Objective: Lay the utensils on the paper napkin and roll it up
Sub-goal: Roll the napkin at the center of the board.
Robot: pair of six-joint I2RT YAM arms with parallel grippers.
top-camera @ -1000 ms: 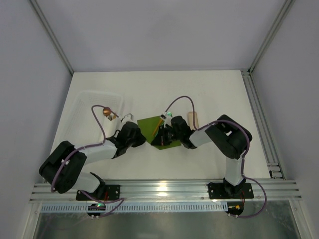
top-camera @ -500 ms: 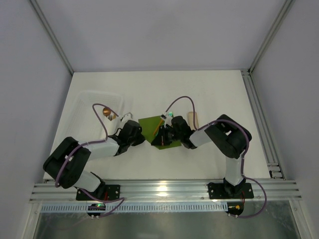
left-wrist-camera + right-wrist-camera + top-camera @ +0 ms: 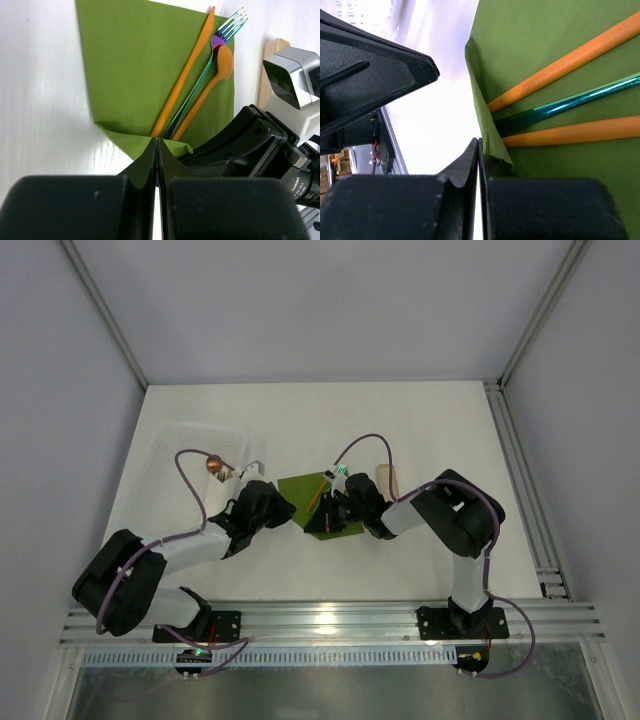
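Our right gripper (image 3: 478, 142) pinches the paper napkin's (image 3: 130, 65) folded corner over the utensils (image 3: 196, 82). Our left gripper (image 3: 157, 142) sits pressed together beside that fold

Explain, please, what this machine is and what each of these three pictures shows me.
These are two robot arms bolted to a table. One picture looks down from above; the others come from a camera on each wrist. On it lies the paper napkin, one corner folded over the handles of the utensils: orange knife, orange spoon, iridescent fork. The left end effector and the right end effector are both shut at that fold; whether they pinch paper is unclear.
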